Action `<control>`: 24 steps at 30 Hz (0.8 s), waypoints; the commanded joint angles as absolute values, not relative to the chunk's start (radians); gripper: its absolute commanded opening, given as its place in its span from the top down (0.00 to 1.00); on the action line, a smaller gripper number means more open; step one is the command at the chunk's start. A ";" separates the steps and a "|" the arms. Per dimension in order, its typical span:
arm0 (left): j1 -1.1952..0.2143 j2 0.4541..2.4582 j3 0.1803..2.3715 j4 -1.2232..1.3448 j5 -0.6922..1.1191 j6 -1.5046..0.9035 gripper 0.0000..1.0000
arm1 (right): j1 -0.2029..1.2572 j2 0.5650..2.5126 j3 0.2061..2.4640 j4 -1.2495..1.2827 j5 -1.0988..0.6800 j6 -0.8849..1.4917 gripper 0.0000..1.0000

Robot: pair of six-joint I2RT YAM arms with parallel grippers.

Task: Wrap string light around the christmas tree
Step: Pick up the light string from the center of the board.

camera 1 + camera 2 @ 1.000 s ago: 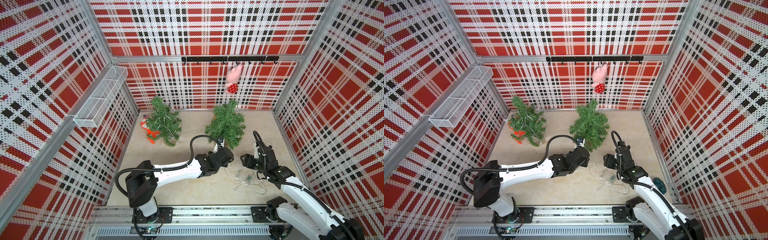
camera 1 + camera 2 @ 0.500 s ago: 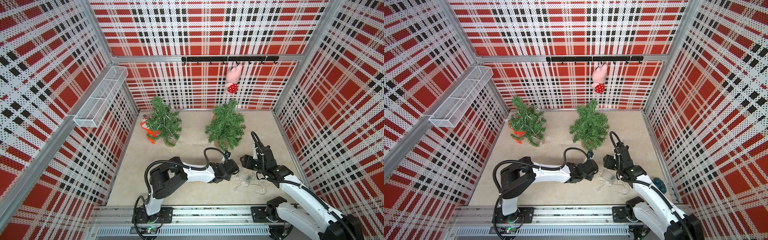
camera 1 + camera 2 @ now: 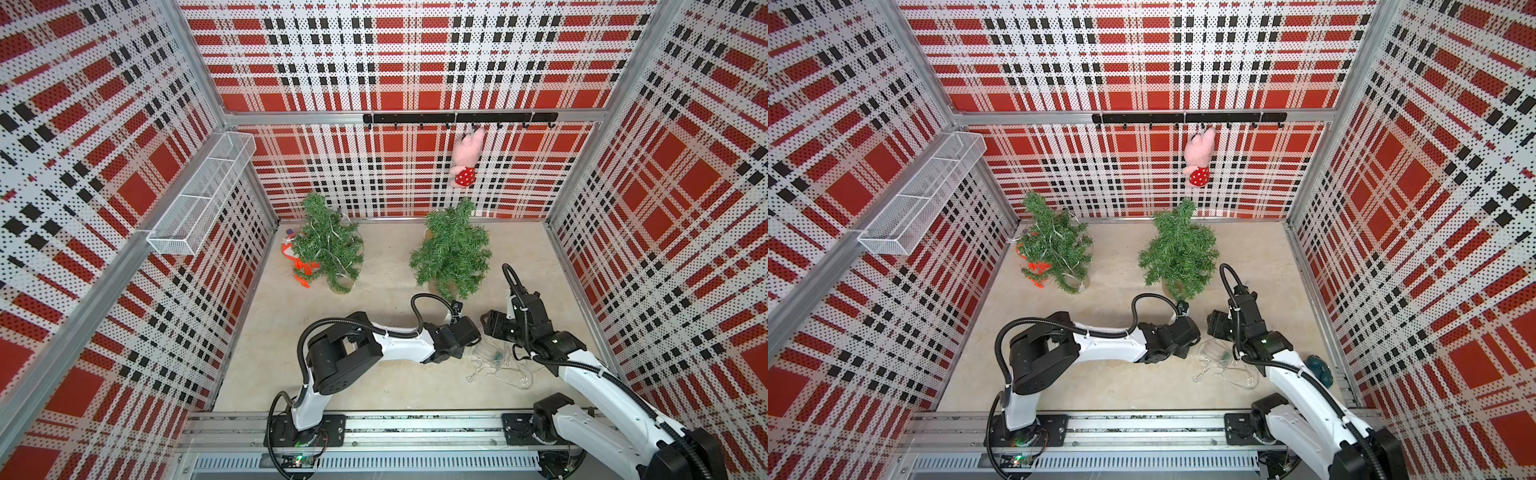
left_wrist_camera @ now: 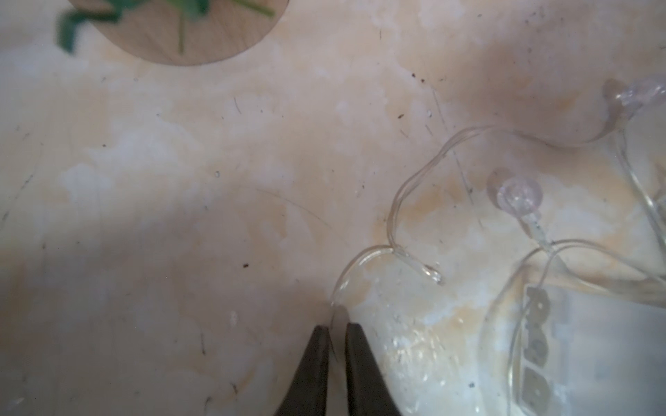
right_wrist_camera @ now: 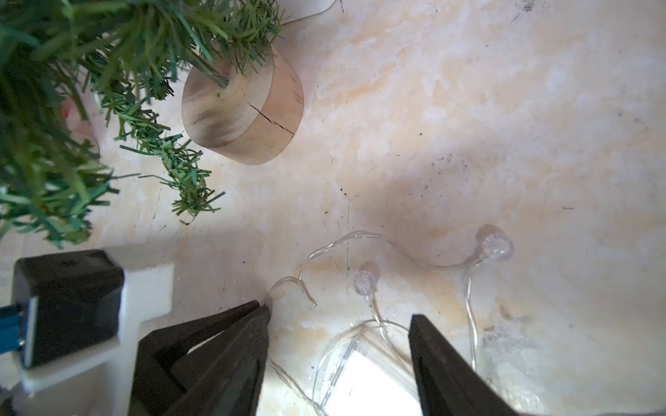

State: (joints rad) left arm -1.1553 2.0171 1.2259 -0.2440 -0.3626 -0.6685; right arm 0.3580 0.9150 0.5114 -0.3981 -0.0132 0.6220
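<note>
The bare christmas tree point(image 3: 451, 253) stands upright on a round wooden base point(image 5: 241, 108) at the back right of the floor. The clear string light point(image 3: 496, 361) lies in a loose tangle in front of it, with small bulbs point(image 5: 497, 246) and a clear battery box point(image 5: 364, 381). My left gripper point(image 4: 337, 326) is low at the tangle's left edge, shut on a thin strand of the string light point(image 4: 360, 263). My right gripper point(image 5: 340, 314) hangs open just over the battery box, holding nothing, its jaws close beside the left fingers point(image 5: 216, 320).
A second small tree point(image 3: 328, 245), wound with lights, stands at the back left with an orange thing point(image 3: 301, 270) at its left side. A pink plush point(image 3: 467, 158) hangs from the hook rail. A wire basket point(image 3: 199, 203) is on the left wall. A dark teal thing point(image 3: 1318, 365) lies by the right wall.
My left arm swung from beside the tree's base toward me and down to the string light; its jaws opened, then shut on a strand. The right arm barely moved.
</note>
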 commanded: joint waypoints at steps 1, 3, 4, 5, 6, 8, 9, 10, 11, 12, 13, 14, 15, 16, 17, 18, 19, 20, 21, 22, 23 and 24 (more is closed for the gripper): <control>-1.136 2.066 1.207 -0.391 -0.360 -0.656 0.96 | 0.364 0.921 0.535 -0.389 -0.002 0.618 0.34; -1.099 2.020 1.204 -0.405 -0.375 -0.633 1.00 | 0.364 0.915 0.534 -0.395 0.000 0.610 0.34; -1.087 1.987 1.207 -0.406 -0.393 -0.620 1.00 | 0.364 0.912 0.531 -0.396 0.000 0.606 0.34; -1.079 1.945 1.217 -0.413 -0.426 -0.607 1.00 | 0.365 0.906 0.528 -0.396 -0.001 0.601 0.34; -1.070 1.909 1.228 -0.420 -0.457 -0.601 1.00 | 0.364 0.901 0.526 -0.395 -0.007 0.595 0.34; -1.043 1.815 1.248 -0.426 -0.509 -0.581 1.00 | 0.364 0.887 0.518 -0.387 -0.029 0.589 0.34; -1.031 1.778 1.252 -0.423 -0.527 -0.573 1.00 | 0.366 0.882 0.513 -0.382 -0.037 0.586 0.34; -1.021 1.742 1.253 -0.418 -0.539 -0.561 1.00 | 0.368 0.877 0.509 -0.378 -0.045 0.583 0.34; -1.013 1.705 1.255 -0.412 -0.543 -0.544 1.00 | 0.372 0.874 0.507 -0.376 -0.051 0.580 0.34; -1.007 1.678 1.254 -0.405 -0.551 -0.534 1.00 | 0.378 0.873 0.505 -0.375 -0.054 0.575 0.34; -1.002 1.655 1.253 -0.405 -0.564 -0.525 1.00 | 0.389 0.874 0.504 -0.372 -0.055 0.569 0.35; -0.993 1.638 1.255 -0.411 -0.567 -0.516 1.00 | 0.401 0.877 0.503 -0.371 -0.052 0.562 0.35; -0.984 1.626 1.256 -0.422 -0.571 -0.511 1.00 | 0.414 0.881 0.505 -0.372 -0.051 0.560 0.35; -0.978 1.609 1.251 -0.429 -0.586 -0.506 1.00 | 0.429 0.885 0.506 -0.370 -0.051 0.561 0.36; -0.972 1.587 1.245 -0.427 -0.588 -0.505 1.00 | 0.447 0.887 0.503 -0.367 -0.045 0.530 0.36; -0.967 1.574 1.239 -0.416 -0.573 -0.500 1.00 | 0.457 0.893 0.503 -0.368 -0.038 0.526 0.37; -0.968 1.563 1.232 -0.391 -0.548 -0.492 1.00 | 0.462 0.901 0.501 -0.371 -0.037 0.527 0.38; -0.978 1.562 1.227 -0.372 -0.535 -0.490 1.00 | 0.468 0.917 0.501 -0.376 -0.049 0.526 0.39; -0.988 1.564 1.224 -0.361 -0.528 -0.488 1.00 | 0.473 0.936 0.505 -0.387 -0.052 0.528 0.40; -0.997 1.574 1.221 -0.357 -0.524 -0.491 1.00 | 0.487 0.954 0.509 -0.396 -0.050 0.534 0.40; -1.000 1.583 1.215 -0.353 -0.516 -0.499 1.00 | 0.506 0.973 0.512 -0.404 -0.043 0.539 0.40; -1.000 1.586 1.196 -0.340 -0.507 -0.513 1.00 | 0.543 0.992 0.517 -0.410 -0.022 0.545 0.39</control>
